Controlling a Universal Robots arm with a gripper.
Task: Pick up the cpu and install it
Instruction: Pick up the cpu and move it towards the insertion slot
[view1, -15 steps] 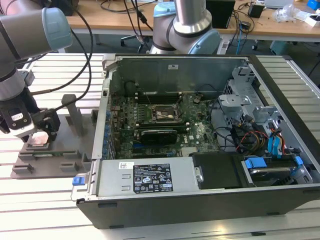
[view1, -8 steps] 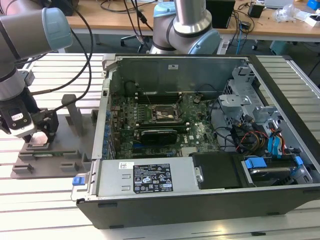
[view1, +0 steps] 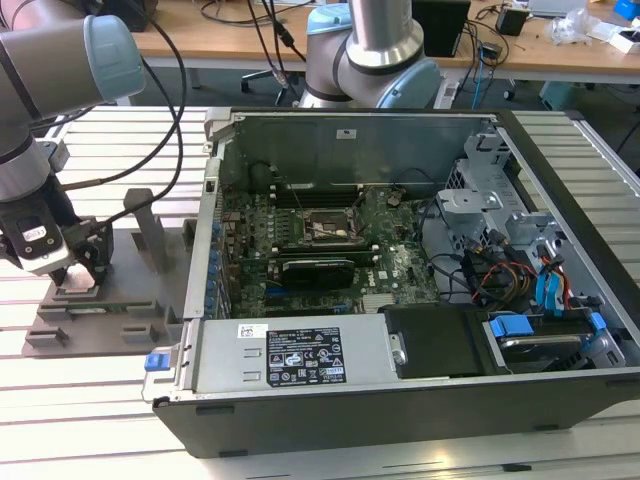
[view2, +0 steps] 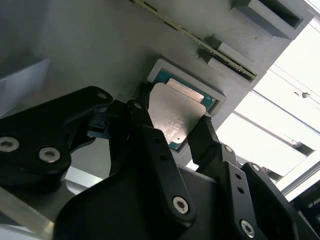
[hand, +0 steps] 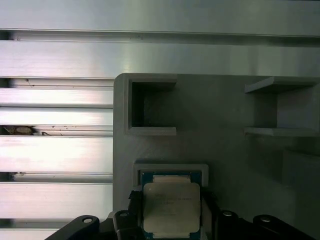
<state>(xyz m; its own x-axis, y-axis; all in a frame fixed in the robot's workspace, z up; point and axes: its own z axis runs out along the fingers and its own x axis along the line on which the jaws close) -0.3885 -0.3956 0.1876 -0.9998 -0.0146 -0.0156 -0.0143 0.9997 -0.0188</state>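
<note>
My gripper (view1: 75, 275) is down over the grey tray (view1: 110, 320), clenched on the cpu (hand: 171, 205): in both wrist views one black finger (view2: 142, 117) lies against one edge of the chip and the other against the opposite edge, no gap to be seen. The cpu is directly beneath me, between the fingers, lying flat in the pale-framed square recess of the tray (hand: 220, 150); I cannot tell whether it has lifted off the recess floor. Writing: several rows of faint dark print on the chip's metal top, too faint to make out; the rows run from one finger toward the other. The chip is square, so no long axis; its metal top faces up at me. Looks: silvery-grey lid with rounded corners and a bright sheen in the second wrist view (view2: 175, 112), set on a green board that shows as a thin border just beyond the lid. Just past the chip, away from me, the tray carries raised open-sided blocks. Well apart from me, toward the exterior view's right, stands the open case (view1: 560, 410) with a black socket (view1: 325, 232) on its board, and a black-and-white label (view1: 305, 357) on its near wall.
</note>
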